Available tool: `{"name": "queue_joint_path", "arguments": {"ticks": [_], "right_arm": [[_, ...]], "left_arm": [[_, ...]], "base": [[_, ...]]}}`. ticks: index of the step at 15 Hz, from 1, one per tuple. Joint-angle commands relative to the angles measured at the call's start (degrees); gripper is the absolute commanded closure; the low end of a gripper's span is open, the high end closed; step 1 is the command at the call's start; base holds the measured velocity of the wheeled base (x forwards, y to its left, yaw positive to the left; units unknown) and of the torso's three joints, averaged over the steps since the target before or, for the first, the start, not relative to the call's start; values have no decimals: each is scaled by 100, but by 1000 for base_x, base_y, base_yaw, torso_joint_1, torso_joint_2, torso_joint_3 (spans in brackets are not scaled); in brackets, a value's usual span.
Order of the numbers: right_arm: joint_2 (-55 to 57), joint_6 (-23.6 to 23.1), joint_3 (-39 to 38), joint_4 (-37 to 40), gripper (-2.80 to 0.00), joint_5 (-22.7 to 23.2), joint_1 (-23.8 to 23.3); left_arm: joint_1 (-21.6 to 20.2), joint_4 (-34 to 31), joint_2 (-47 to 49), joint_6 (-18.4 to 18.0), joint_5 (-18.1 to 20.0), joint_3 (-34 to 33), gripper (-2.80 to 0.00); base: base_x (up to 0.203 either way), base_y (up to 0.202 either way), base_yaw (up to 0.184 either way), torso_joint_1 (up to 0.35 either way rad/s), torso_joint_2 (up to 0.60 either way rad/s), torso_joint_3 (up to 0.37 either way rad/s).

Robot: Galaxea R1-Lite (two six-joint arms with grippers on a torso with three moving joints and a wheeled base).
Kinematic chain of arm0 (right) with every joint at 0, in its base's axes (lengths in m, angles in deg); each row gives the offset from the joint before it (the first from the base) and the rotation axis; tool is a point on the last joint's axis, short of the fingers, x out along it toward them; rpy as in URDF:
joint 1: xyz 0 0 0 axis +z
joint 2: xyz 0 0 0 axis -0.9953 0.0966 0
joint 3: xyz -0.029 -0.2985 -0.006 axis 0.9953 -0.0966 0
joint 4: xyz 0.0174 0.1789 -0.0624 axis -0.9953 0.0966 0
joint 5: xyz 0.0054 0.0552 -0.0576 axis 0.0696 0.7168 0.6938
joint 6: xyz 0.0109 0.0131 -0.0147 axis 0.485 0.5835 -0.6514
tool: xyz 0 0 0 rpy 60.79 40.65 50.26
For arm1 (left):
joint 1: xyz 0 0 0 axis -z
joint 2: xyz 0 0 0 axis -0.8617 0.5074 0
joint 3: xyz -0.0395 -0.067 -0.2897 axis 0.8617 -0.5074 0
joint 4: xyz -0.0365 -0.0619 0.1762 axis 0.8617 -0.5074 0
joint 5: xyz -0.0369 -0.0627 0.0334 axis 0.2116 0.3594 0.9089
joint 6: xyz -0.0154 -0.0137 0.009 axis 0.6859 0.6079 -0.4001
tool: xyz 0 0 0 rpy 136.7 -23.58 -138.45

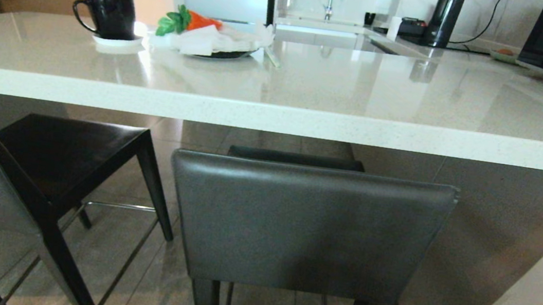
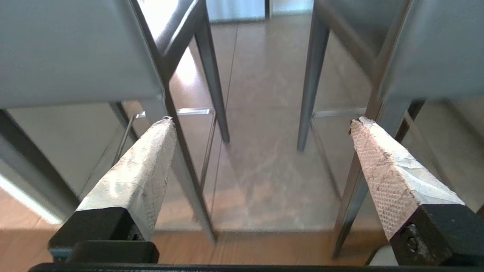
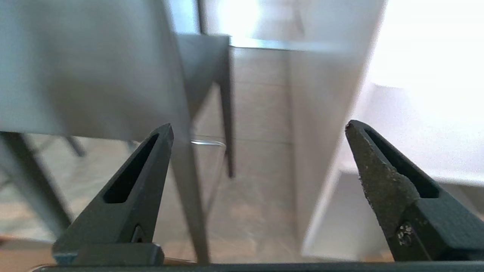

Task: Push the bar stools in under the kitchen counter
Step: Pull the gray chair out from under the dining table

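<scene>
The left stool (image 1: 35,180) stood angled, its seat partly under the table (image 1: 276,117) edge. The left hand (image 2: 261,124) was spread wide and held nothing; it pointed at the gap between the two stools, touching neither. The centre stool (image 1: 306,229) sat square, seat under the table, backrest outside. The right hand (image 3: 259,128) was likewise wide open and empty, apart from that stool's leg (image 3: 227,124) and the white side panel (image 3: 321,132).
</scene>
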Motion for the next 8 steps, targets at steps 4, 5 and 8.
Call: {"name": "queue_joint_path", "arguments": {"ticks": [4, 5, 8], "right_arm": [[1165, 261, 635, -238, -280, 187, 224], [1176, 241, 612, -238, -280, 195, 226], [1371, 444, 774, -259, -280, 473, 514]], "left_arm": [[-1, -190, 178, 213, 276, 562, -280], [-14, -217, 498, 397, 406, 891, -280], [462, -163, 1719, 810, 1144, 1794, -280]], "base": [[0, 0, 0, 0, 0, 0], [0, 0, 0, 0, 0, 0], [0, 0, 0, 0, 0, 0]]}}
